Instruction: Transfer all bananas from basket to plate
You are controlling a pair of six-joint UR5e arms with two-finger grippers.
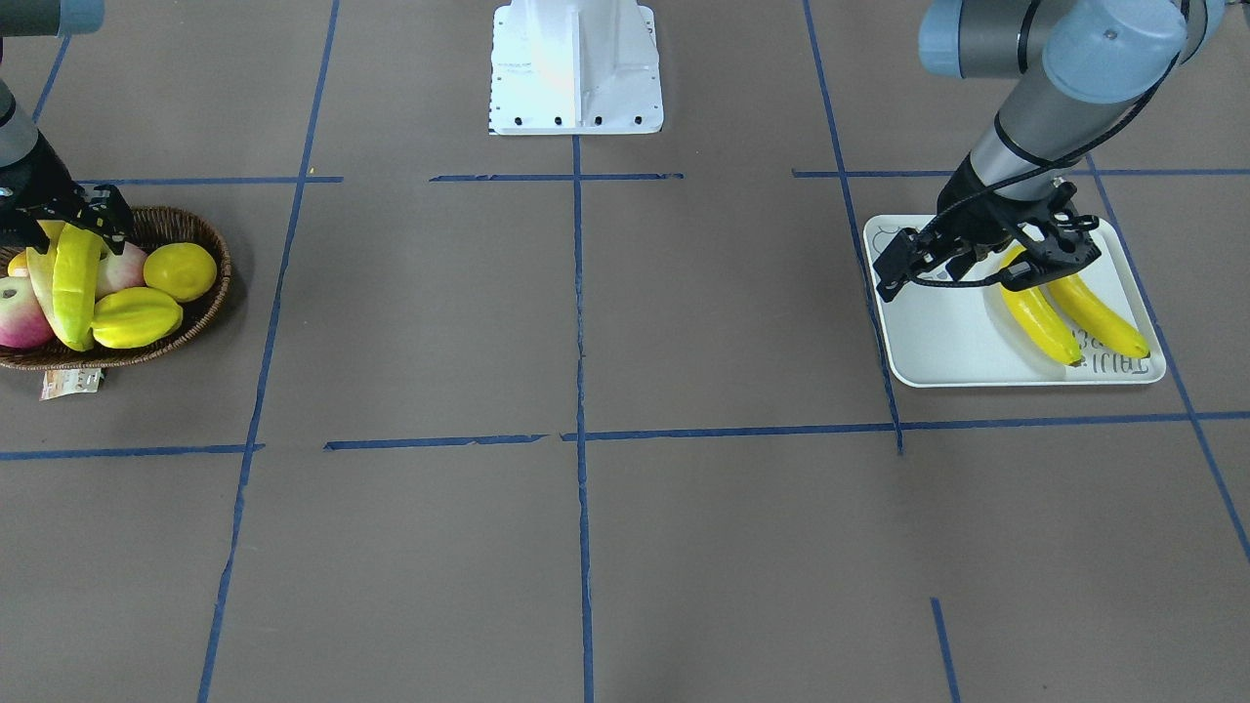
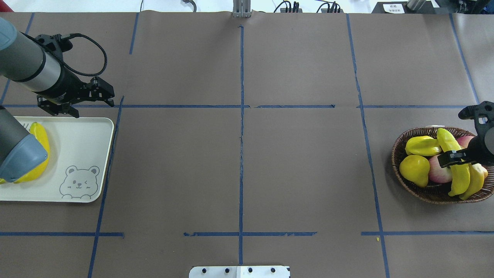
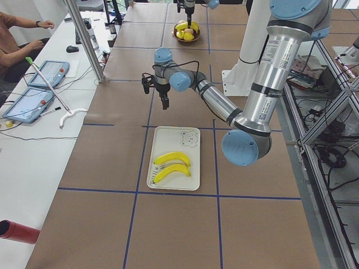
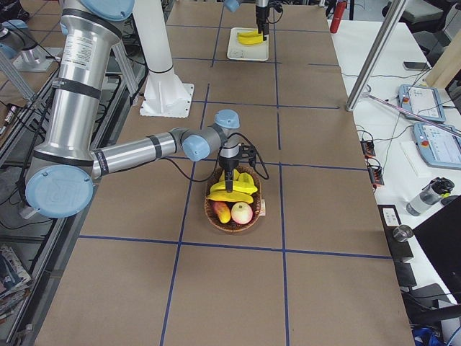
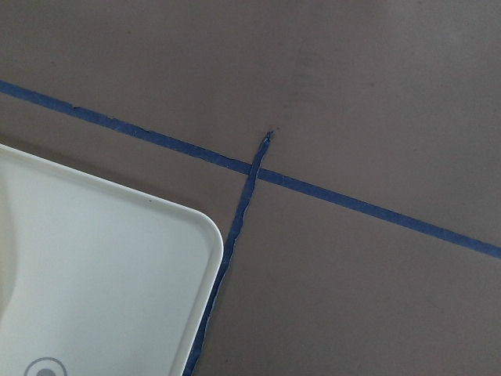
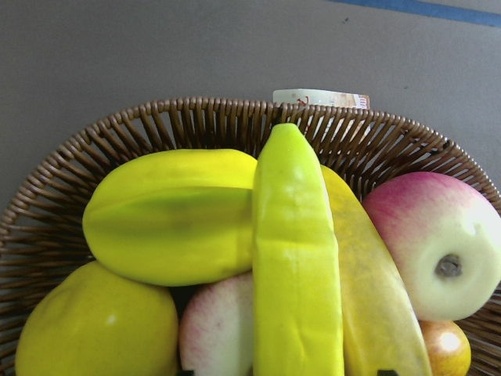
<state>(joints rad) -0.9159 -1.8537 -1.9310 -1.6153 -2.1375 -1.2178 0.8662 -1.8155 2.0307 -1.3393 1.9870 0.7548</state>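
Yellow curved bananas (image 1: 1040,322): 2 lying parallel, diagonal on pale rectangular bear-print plate (image 1: 937,342); 2 in brown wicker basket (image 2: 436,196), long axes across it. R gripper (image 2: 455,158) is just starting to close on the upper one; L gripper (image 1: 1047,256), spread & empty, is hovering over plate's corner.

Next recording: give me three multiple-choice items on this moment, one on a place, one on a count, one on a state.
1. The right gripper is over:
A. the middle of the table
B. the basket
C. the robot's base

2. Bananas lying on the plate:
A. one
B. two
C. four

3. The left gripper is:
A. open and empty
B. shut on a banana
C. shut on the plate's rim

Key:
1 B, it is down at a banana among the basket's fruit.
2 B, two lie side by side.
3 A, its jaws stand apart with nothing between them.
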